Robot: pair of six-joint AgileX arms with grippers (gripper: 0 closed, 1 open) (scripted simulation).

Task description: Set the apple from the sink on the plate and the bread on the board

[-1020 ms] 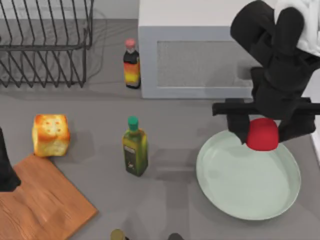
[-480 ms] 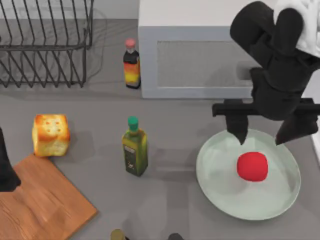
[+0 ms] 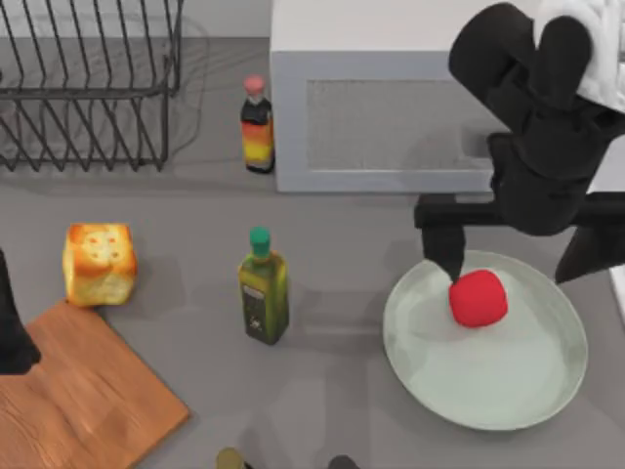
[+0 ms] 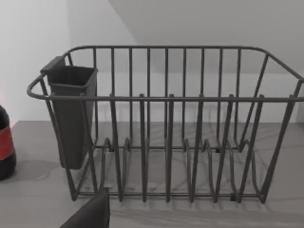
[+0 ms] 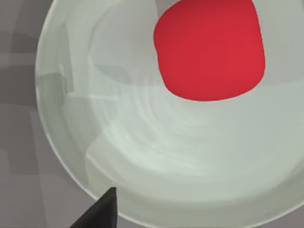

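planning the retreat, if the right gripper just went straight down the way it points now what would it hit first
Most likely the apple, lying on the plate between the open fingers of the right gripper. In the right wrist view the apple sits off centre, so it could meet bare plate instead; depth is unclear.

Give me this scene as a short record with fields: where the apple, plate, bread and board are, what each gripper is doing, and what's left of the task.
apple: lying on the plate, free of the fingers
plate: table's right side
bread: on the table beside the board's far corner, not on it
board: table's lower left
right gripper: open above the plate's far rim, fingers spread either side of the apple
left gripper: at the left edge, over the board
remaining: bread to board
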